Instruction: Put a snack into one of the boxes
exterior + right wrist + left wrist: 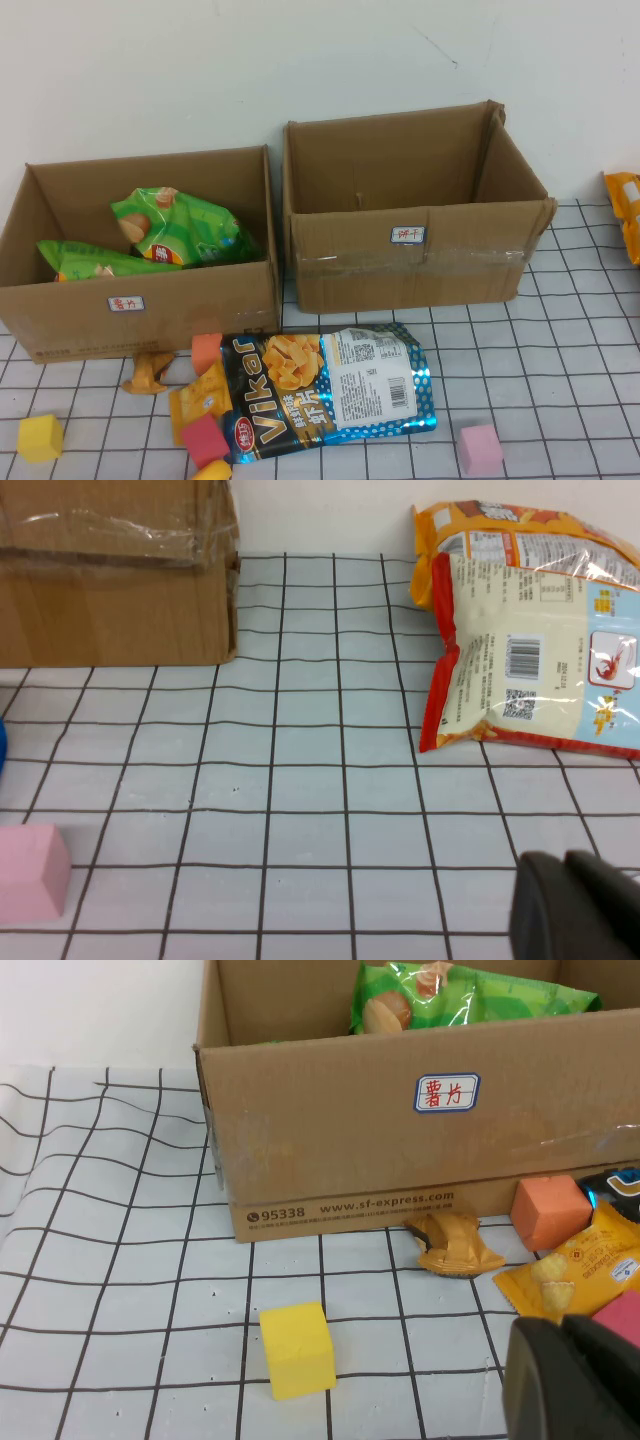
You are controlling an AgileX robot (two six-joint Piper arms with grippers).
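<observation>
The lower, wider cardboard box (60,315) stands at the left, a white label with red characters (447,1092) on its front. Two green snack bags (175,228) lie inside it. A blue Vikar snack bag (325,390) lies flat on the checked cloth in front of the boxes, beside a small orange snack packet (200,395). Neither arm shows in the high view. My left gripper (562,1332) is shut and empty, high over the cloth near the small orange packet (575,1270). My right gripper (563,865) is shut and empty over bare cloth, short of an orange-and-red snack bag (540,650).
A taller taped cardboard box (350,260) stands to the right of the labelled one. Foam blocks lie about: a yellow cube (40,437), a pink cube (480,448), a red block (203,438) and an orange cube (206,350). A crumpled orange wrapper (148,372) rests against the left box.
</observation>
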